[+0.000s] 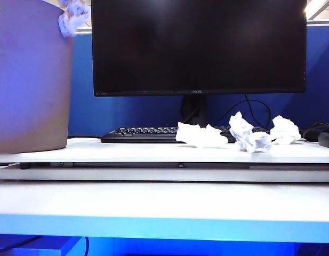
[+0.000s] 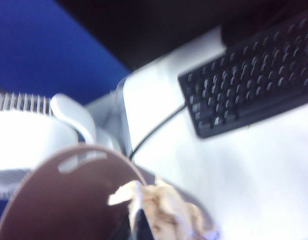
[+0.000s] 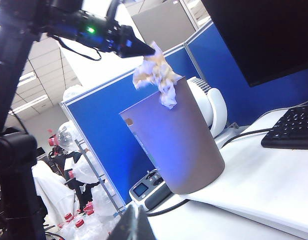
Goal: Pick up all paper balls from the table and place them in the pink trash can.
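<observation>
The left gripper is clamped on a tan paper ball, holding it right above the open mouth of the pink trash can; in the exterior view that ball sits at about 11 o'clock, over the can's rim. From the left wrist the same crumpled wad hangs over the can's brown-looking inside wall, with one dark fingertip showing beside it (the picture is blurred).

Three white paper balls lie on the table at roughly 3 o'clock from the middle of the exterior view: one in front of the black keyboard, one just right of it, one further right. A dark monitor stands behind them.

Of the right gripper only a dark tip shows at the edge of its own view, near the table edge; it is closed and empty
</observation>
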